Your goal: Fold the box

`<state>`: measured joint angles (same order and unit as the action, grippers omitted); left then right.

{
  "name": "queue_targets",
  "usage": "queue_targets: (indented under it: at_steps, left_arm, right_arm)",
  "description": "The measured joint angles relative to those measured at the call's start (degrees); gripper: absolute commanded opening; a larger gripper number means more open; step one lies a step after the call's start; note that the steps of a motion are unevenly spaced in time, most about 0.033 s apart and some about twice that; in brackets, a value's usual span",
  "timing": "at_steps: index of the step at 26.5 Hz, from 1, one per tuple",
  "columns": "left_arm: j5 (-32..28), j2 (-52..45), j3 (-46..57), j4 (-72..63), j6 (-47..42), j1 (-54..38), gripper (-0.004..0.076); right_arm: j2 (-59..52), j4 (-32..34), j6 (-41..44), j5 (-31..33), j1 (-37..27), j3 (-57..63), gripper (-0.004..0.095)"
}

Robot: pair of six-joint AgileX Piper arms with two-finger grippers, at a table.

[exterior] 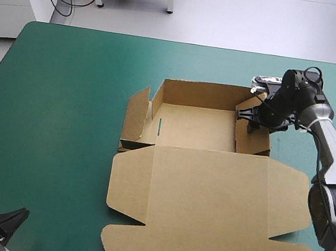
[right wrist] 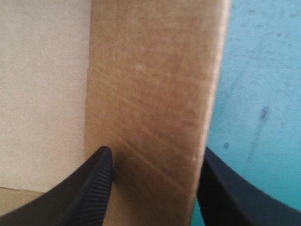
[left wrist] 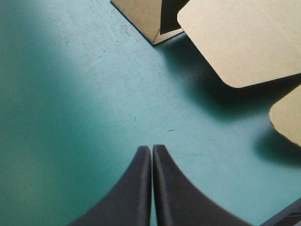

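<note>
As right gripper gapes astride box wall, left gripper closed over teal-green cover

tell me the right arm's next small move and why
Probably shut the right gripper on the box at its right wall: the jaws stand open astride that wall, one inside the tray, one over the teal-green cover, so nothing grips it.
</note>
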<state>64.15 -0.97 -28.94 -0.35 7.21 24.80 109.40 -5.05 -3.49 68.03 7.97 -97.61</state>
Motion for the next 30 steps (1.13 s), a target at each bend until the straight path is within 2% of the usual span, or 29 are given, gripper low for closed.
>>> queue_targets:
  at_steps: [1,3,5,6,16,30]
  left_arm:
    - [0.00,0.00,0.00,0.00,0.00,0.00,-0.0008]
    - [0.00,0.00,0.00,0.00,0.00,0.00,-0.0008]
    - [0.00,0.00,0.00,0.00,0.00,0.00,-0.0008]
    - [0.00,0.00,0.00,0.00,0.00,0.00,-0.0008]
    - [0.05,0.00,0.00,0.00,0.00,0.00,-0.0008]
    - [0.05,0.00,0.00,0.00,0.00,0.00,-0.0008]
  right_arm:
    - [0.35,-0.07,0.00,-0.08,0.00,0.00,0.0465]
    - [0.77,0.17,0.81,-0.07,0.00,0.00,0.0326]
    - [0.77,0.81,1.23,-0.07,0.00,0.00,0.0131]
    - [0.77,1.17,1.37,-0.07,0.00,0.00,0.0003]
    - [-0.62,3.82,1.95,-0.33,0.27,-0.39,-0.0021]
    - [-20.18,7.03,1.31,1.23,0.34,-5.75,-0.0021]
